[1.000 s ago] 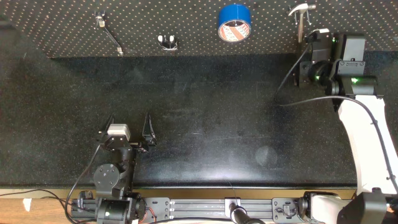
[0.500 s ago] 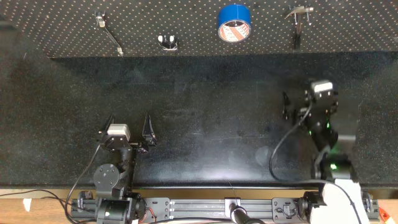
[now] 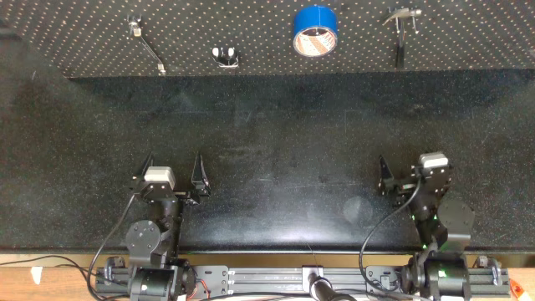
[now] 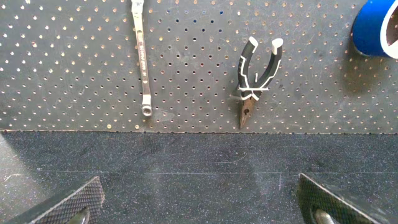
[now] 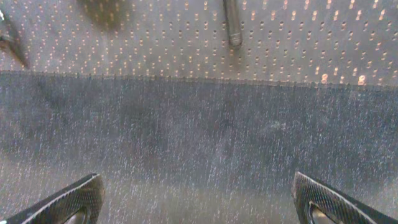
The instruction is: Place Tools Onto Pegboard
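Observation:
On the pegboard (image 3: 75, 33) at the back hang a wrench (image 3: 147, 46), black-and-white pliers (image 3: 225, 56), a blue tape roll (image 3: 315, 31) and a hammer (image 3: 400, 29). My left gripper (image 3: 173, 171) stands open and empty near the table's front left. Its wrist view faces the wrench (image 4: 142, 59), the pliers (image 4: 256, 78) and the edge of the tape (image 4: 377, 28), with the left gripper (image 4: 199, 211) wide apart. My right gripper (image 3: 415, 177) stands open and empty at the front right. Far ahead of the right gripper (image 5: 199, 208) hangs the hammer handle (image 5: 232, 22).
A black mat (image 3: 276, 142) covers the table between the arms and the pegboard. Cables loop beside each arm base along the front edge.
The right arm has drawn back from beside the hammer at the pegboard to the front right of the table. The hammer stays hanging. The left arm has not moved.

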Tool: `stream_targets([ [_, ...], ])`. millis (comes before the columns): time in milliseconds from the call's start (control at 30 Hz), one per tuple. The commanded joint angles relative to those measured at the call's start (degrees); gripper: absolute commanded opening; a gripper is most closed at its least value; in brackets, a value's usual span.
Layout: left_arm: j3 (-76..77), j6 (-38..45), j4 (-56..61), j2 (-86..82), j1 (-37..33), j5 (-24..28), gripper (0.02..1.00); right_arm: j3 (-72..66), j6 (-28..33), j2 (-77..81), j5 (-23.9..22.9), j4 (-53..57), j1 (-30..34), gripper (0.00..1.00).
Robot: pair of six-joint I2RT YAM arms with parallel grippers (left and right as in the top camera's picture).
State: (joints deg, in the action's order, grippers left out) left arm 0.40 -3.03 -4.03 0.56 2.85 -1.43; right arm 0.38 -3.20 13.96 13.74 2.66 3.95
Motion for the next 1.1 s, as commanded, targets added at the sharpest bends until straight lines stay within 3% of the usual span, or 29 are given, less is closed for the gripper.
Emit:
stream_targets([
  [33, -0.09, 0.52, -0.28, -0.37, 0.17, -0.9, 0.996, -0.17, -1.73, -7.08, -0.24, 0.57, -0.42, 0.982],
  [267, -0.09, 0.52, -0.28, -0.35, 0.17, -0.9, 0.996, -0.15, -5.84, -13.92, -0.26, 0.72, -2.47, 0.982],
  [667, -0.09, 0.52, -0.28, -0.37, 0.17, -0.9, 0.996, -0.15, -5.99, -13.92, -1.14, 0.52, -6.27, 0.982],
  [1100, -0.09, 0.52, -0.31, -0.37, 0.17, -0.9, 0.996, -0.15, -5.99, -13.9, -1.11, 0.52, -6.4, 0.985],
])
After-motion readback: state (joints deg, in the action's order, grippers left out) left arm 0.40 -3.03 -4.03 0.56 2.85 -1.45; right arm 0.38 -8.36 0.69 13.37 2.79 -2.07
